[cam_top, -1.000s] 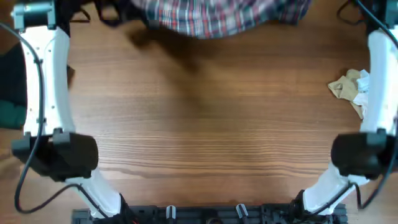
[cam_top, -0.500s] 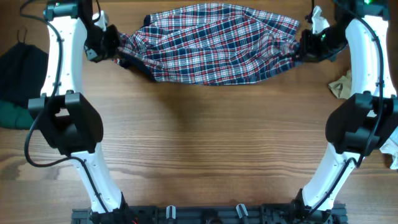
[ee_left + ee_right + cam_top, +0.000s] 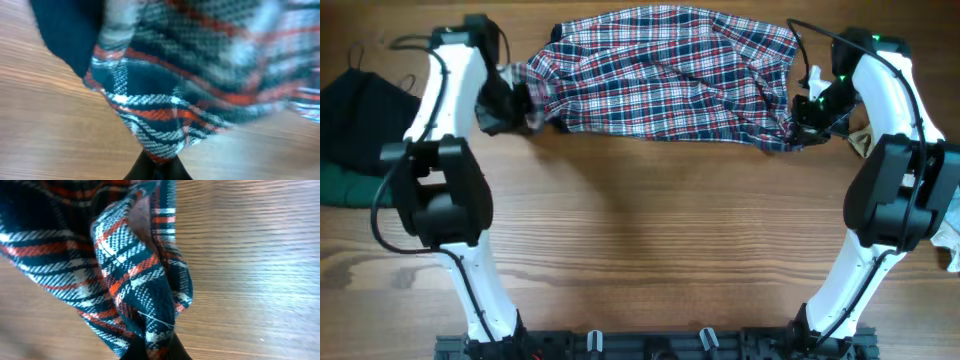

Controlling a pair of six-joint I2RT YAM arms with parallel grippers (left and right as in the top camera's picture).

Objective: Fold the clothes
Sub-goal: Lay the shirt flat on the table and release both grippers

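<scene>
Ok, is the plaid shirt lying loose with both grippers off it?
No, the overhead view shows the plaid shirt stretched between the left gripper and the right gripper, each clamped on one end.

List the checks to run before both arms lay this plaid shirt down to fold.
1. Hold of the left gripper on the plaid shirt: ok, shut on one end.
2. Hold of the right gripper: ok, shut on the opposite end.
3. Shirt spread smooth between them: not ok, bunched and wrinkled.
4. Bare table in front of the shirt: ok.
5. The dark cloth pile at the left lies apart from the shirt: ok.
6. Single layer between each pair of fingers: cannot tell.
</scene>
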